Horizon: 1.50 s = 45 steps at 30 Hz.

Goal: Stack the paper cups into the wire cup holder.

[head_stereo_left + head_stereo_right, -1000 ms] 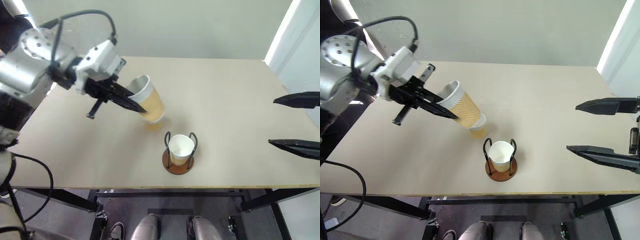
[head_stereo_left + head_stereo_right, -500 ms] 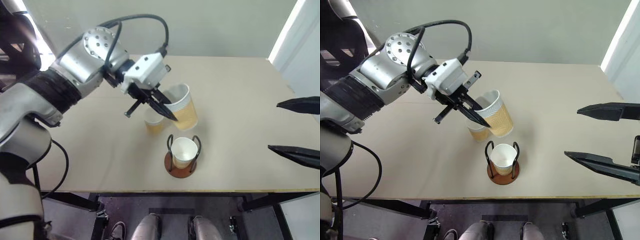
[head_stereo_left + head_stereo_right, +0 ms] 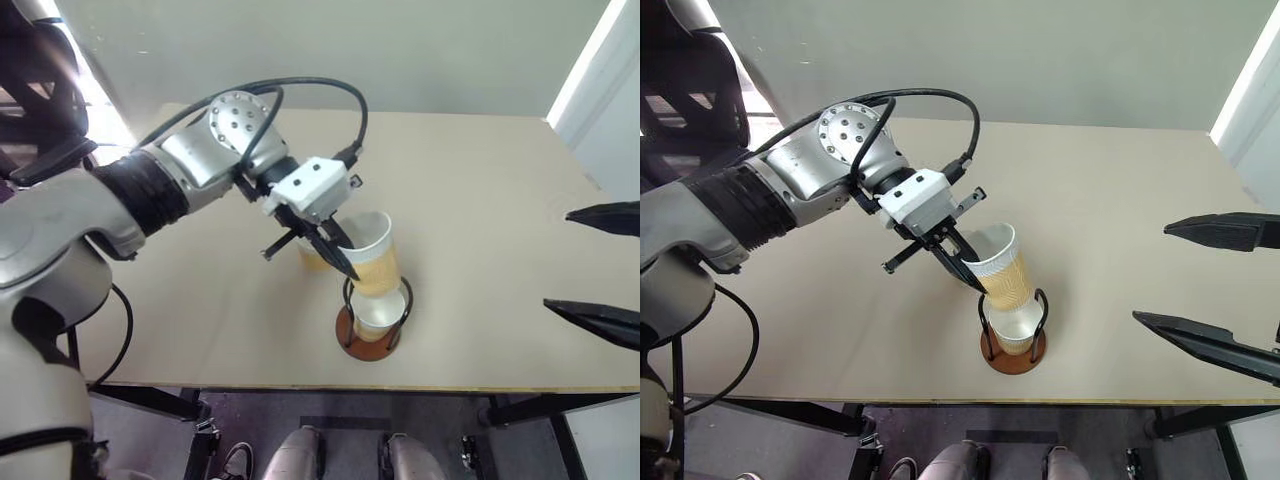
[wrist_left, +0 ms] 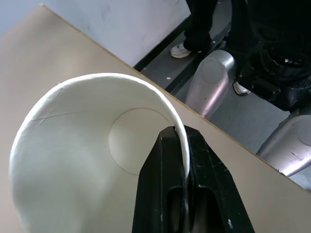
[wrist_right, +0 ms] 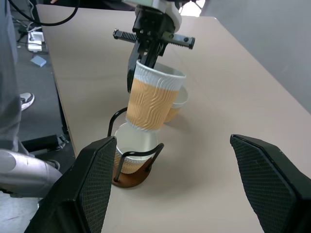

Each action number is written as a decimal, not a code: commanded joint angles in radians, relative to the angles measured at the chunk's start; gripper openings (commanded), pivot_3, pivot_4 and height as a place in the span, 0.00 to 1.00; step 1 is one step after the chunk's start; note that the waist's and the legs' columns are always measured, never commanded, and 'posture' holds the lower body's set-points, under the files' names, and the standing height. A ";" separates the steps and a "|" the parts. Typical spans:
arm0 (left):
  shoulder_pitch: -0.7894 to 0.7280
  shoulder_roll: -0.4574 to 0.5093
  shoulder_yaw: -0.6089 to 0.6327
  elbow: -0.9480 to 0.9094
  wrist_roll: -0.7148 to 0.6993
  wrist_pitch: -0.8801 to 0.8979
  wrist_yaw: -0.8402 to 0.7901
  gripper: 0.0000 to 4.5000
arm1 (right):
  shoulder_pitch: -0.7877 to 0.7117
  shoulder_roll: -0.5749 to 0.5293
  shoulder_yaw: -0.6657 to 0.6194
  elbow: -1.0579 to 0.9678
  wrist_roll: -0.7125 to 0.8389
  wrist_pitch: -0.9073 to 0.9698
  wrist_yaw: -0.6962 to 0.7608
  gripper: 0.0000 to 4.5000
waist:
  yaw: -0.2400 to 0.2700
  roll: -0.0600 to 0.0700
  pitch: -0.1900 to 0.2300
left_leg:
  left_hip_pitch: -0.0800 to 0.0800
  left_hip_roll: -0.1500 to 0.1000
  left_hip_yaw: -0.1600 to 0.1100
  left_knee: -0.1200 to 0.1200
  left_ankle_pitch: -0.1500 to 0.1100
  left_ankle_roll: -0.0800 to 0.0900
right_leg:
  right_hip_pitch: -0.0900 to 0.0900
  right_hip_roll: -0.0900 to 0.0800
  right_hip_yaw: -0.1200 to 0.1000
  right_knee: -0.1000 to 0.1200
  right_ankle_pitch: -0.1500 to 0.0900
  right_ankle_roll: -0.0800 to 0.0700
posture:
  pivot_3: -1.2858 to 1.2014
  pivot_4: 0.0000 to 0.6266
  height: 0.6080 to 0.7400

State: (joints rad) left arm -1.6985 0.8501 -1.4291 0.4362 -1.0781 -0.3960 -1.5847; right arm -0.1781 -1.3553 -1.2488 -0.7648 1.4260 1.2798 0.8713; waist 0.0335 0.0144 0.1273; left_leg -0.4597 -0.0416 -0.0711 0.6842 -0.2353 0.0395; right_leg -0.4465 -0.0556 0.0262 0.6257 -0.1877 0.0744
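Paper cup (image 3: 1002, 268) in left hand (image 3: 962, 262)

Pale wooden table (image 3: 480, 180), wire cup holder (image 3: 1012, 350) near its front edge, loose paper cup (image 5: 176, 104) just behind

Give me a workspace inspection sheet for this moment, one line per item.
Surface: beige rectangular tabletop, bare apart from the job's things.
Job's things: round reddish-brown wire cup holder with one tan paper cup seated in it; second tan cup held just above it, tilted; third tan cup standing on the table behind.
Clutter: nothing seen.
Hands: left hand shut on the second cup's rim; right hand open, off to the side.
Cables: black cable looping over the left arm.
Surroundings: pale wall; a person's legs beside the table.
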 commanded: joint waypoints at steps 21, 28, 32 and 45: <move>-0.061 -0.079 -0.126 0.077 0.000 -0.128 -0.030 0.00 | 0.063 -0.031 -0.154 -0.025 0.188 0.043 -0.183 0.86 | 0.000 0.001 0.000 | 0.003 0.001 0.000 0.001 -0.003 0.001 | 0.002 0.000 0.002 0.001 0.000 0.000 | 0.52 0.24 1.00; -0.068 -0.092 -0.168 0.086 0.015 -0.162 -0.030 0.00 | 0.088 -0.020 -0.168 -0.038 0.183 0.042 -0.188 0.86 | 0.001 0.001 0.000 | 0.003 0.001 0.000 0.002 -0.003 0.002 | 0.002 0.001 0.001 0.002 0.000 0.000 | 0.52 0.24 1.00; -0.066 -0.112 -0.168 0.103 0.021 -0.174 -0.030 0.00 | 0.098 -0.020 -0.174 -0.042 0.187 0.039 -0.195 0.86 | 0.001 0.001 0.000 | 0.003 0.001 0.000 0.004 -0.004 0.002 | 0.003 0.000 0.001 0.003 0.000 0.000 | 0.52 0.24 1.00; -0.067 -0.144 -0.172 0.131 0.048 -0.207 -0.030 0.00 | 0.125 -0.023 -0.198 -0.049 0.228 0.023 -0.241 0.86 | 0.002 0.002 0.000 | 0.003 0.001 -0.001 0.010 -0.005 0.002 | 0.004 0.001 0.001 0.004 0.000 0.000 | 0.52 0.24 1.00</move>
State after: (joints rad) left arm -1.7315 0.7073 -1.6146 0.5549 -1.0268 -0.5890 -1.5849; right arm -0.0512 -1.3743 -1.4040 -0.8212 1.6458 1.3175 0.6438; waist 0.0360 0.0160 0.1274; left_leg -0.4569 -0.0406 -0.0717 0.6945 -0.2411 0.0411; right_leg -0.4421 -0.0547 0.0271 0.6300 -0.1872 0.0745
